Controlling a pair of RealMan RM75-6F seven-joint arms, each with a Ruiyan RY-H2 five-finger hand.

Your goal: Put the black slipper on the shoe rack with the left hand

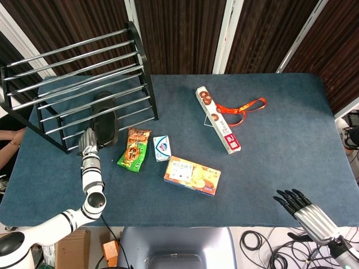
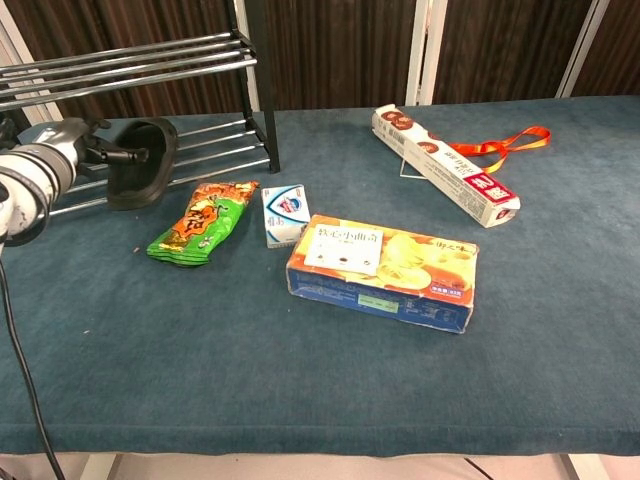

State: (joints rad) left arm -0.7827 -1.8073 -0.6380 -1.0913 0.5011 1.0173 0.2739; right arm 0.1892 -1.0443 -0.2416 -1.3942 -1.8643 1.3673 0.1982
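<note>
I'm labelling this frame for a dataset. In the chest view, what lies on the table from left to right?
Black slipper held by the left hand → green snack bag → small white packet → yellow biscuit box → long white box → orange lanyard.

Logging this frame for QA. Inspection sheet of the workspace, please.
Surface: table, blue cloth.
Job's things: black slipper on shoe rack lower bars, at the rack's front.
Clutter: snack bag, small carton, biscuit box, long box, orange lanyard.
Hands: left hand at the slipper's heel, grip unclear; right hand open, off the table.
Cables: floor cables.
Surroundings: dark slatted wall.
</note>
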